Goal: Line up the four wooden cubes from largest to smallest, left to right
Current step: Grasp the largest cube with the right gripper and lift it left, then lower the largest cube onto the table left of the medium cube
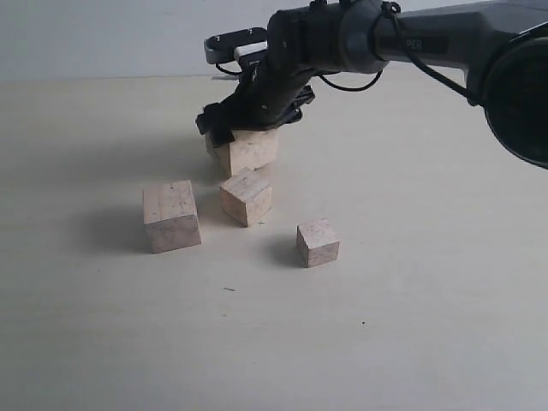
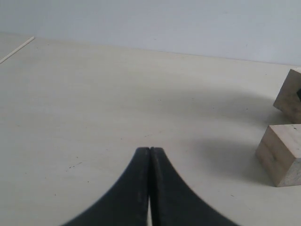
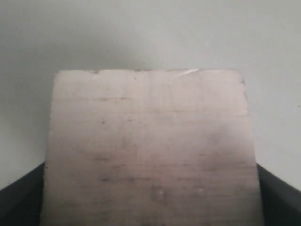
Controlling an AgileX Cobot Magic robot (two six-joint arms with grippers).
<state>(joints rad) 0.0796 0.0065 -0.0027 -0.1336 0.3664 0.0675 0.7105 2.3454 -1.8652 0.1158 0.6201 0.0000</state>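
Surface: a pale beige table (image 1: 411, 325), matte and plain, with a few tiny dark specks in the lower middle of the exterior view.
Room: a bare, whitish-grey wall (image 1: 103, 38) runs across the top of the frame, meeting the table along a straight line.
Light: soft; each block throws a blurred shadow toward the left of the frame.
Rear cube (image 1: 250, 151): just above centre, resting on the table, its top partly hidden by the black arm.
Left cube (image 1: 171, 216): left of centre, standing apart from the others.
Middle cube (image 1: 247, 197): centre, turned corner-forward, just in front of the rear cube.
Small cube (image 1: 318, 242): right of centre and lower in the frame, alone.
Right gripper (image 1: 242, 127): reaches in from the upper right and straddles the rear cube; its wrist view shows a dark finger at either side of the block, and they clamp it.
Left gripper (image 2: 149, 155): fingers pressed together, holding nothing, well above the table.
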